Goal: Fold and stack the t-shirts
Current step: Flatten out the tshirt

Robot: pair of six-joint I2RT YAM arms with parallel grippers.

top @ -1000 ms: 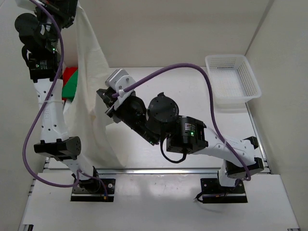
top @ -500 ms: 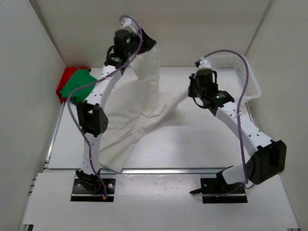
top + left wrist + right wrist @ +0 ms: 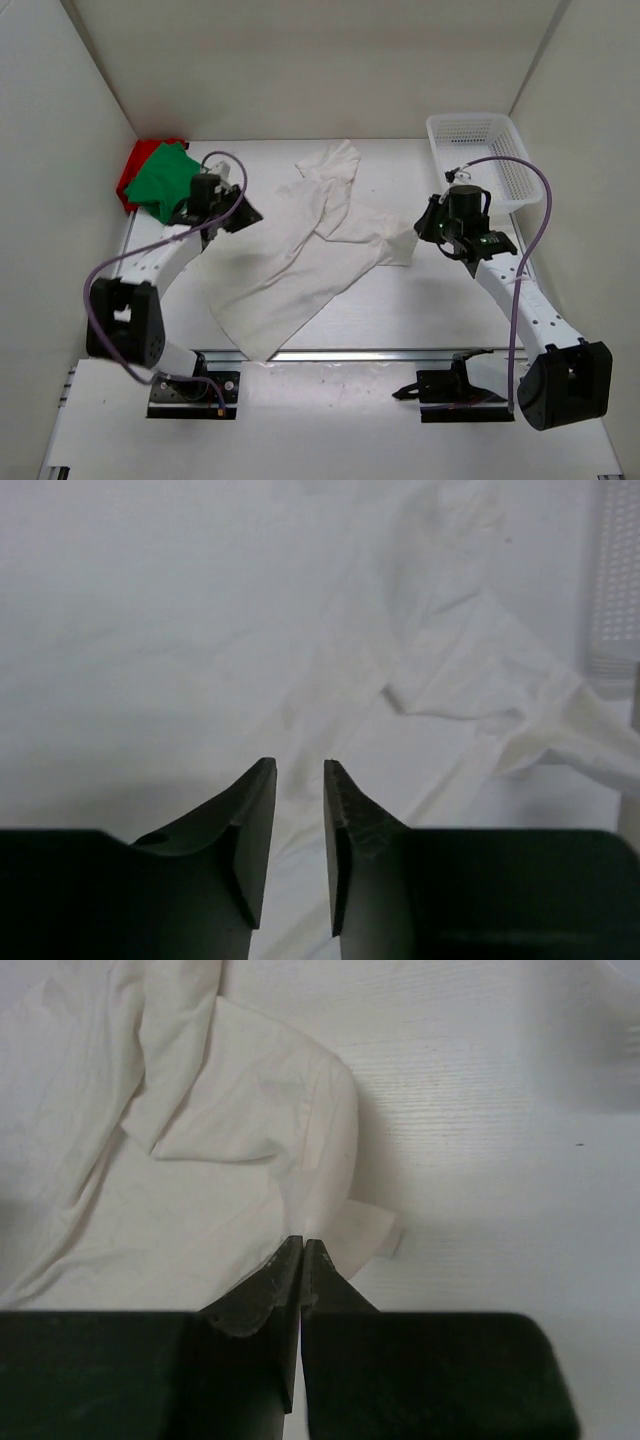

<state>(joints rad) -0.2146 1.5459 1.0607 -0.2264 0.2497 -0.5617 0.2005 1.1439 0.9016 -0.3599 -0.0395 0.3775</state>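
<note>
The white t-shirt [image 3: 305, 265] lies crumpled and spread across the middle of the table; it also shows in the left wrist view [image 3: 450, 670] and the right wrist view [image 3: 190, 1150]. My left gripper [image 3: 247, 215] [image 3: 300, 765] hovers over its left part, jaws a narrow gap apart with nothing between them. My right gripper [image 3: 424, 226] [image 3: 303, 1240] is low at the shirt's right edge, jaws shut with a ridge of white cloth running into the tips. The green t-shirt [image 3: 160, 180] lies on the red t-shirt [image 3: 130, 168] at the back left corner.
A white mesh basket [image 3: 522, 165] stands at the back right, close behind my right arm; its edge shows in the left wrist view [image 3: 615, 580]. White walls enclose the table on three sides.
My left arm has come down from holding the white shirt high and has let it go. The shirt has dropped flat onto the table. My right arm has moved lower and far to the right.
</note>
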